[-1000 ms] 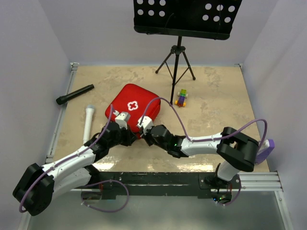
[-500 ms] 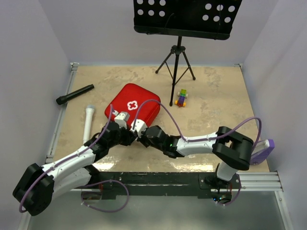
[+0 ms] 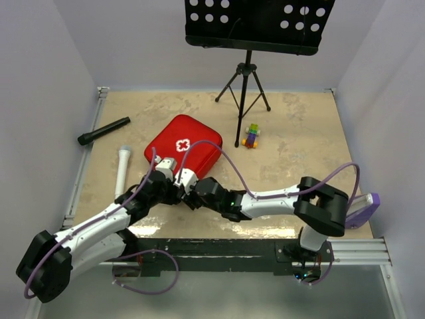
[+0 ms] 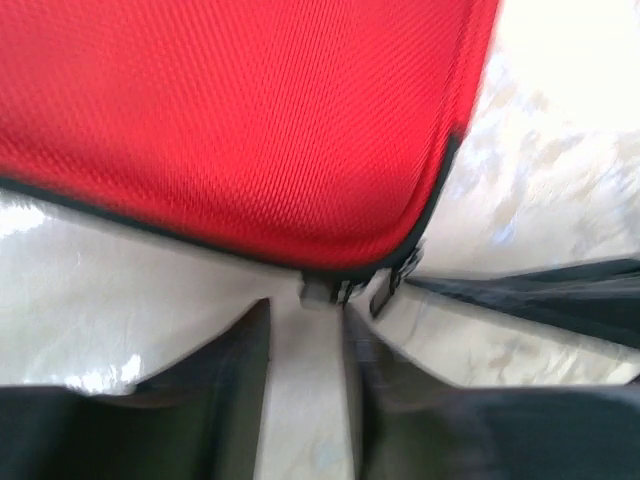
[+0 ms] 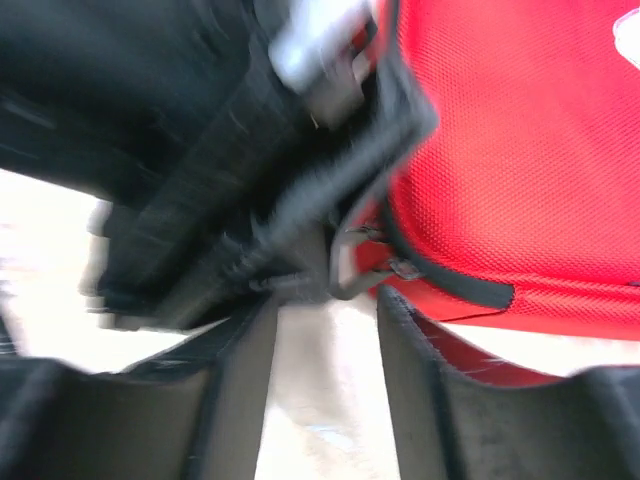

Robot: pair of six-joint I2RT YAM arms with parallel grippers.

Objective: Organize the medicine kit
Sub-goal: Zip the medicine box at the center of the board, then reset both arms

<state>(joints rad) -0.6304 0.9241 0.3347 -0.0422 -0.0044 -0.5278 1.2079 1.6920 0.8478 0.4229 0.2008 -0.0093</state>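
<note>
Directly ahead of both tools lies the closed medicine kit (image 3: 182,143), its near corner almost at their tips. Both the left gripper (image 4: 305,312) and the right gripper (image 5: 325,302) stand parted, holding nothing. A zipper pull (image 5: 350,262) hangs just beyond the right one's tips, so it seems marginally nearer.

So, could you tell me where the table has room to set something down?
Bare: right side, from toy bricks to wall; back left corner behind the black flashlight. Crowded: near corner of the medicine kit, where left gripper and right gripper meet.
</note>
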